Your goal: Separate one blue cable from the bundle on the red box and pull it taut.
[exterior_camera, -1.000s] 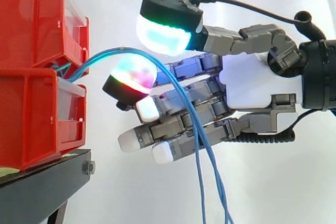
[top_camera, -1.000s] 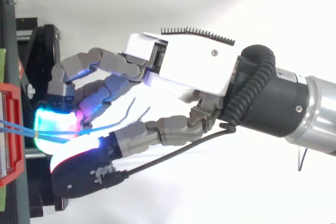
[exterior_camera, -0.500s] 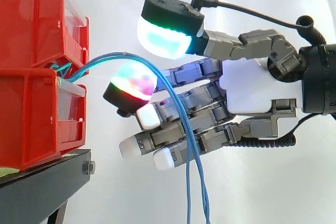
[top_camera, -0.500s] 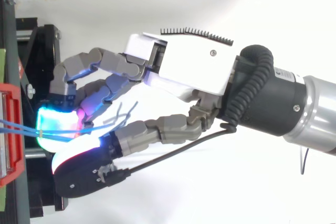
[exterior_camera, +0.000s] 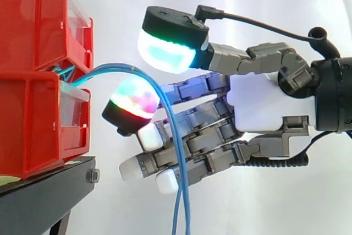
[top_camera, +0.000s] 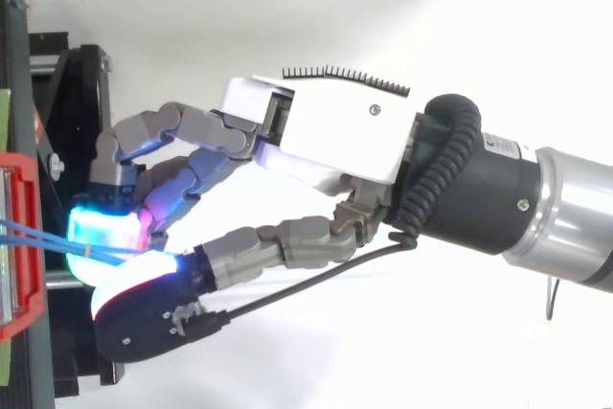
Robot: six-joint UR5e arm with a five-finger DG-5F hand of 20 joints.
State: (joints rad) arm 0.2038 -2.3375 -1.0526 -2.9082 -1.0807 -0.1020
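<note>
Two thin blue cables [exterior_camera: 110, 71] come out between the stacked red bins [exterior_camera: 33, 119], arch to the right and hang down in front of the fingers [exterior_camera: 181, 202]. My hand [exterior_camera: 264, 103] reaches in from the right. The cables pass through the gap between the thumb's green-white pad [exterior_camera: 165, 53] above and a magenta-green fingertip [exterior_camera: 135, 96] below. Both pads stand apart and the cables lie slack. In the top view the cables [top_camera: 38, 234] run from the bin's edge under the hand [top_camera: 326, 136] beside its glowing pads.
The upper red bin [exterior_camera: 33, 20] sits on the lower one, both on a black stand [exterior_camera: 49, 185] at the left. A white curtain hangs behind. The stand's black frame [top_camera: 67, 93] lies close to the fingertips in the top view.
My hand has shifted a little left toward the bins. The hanging part of the cables has swung left and now drops almost straight down.
</note>
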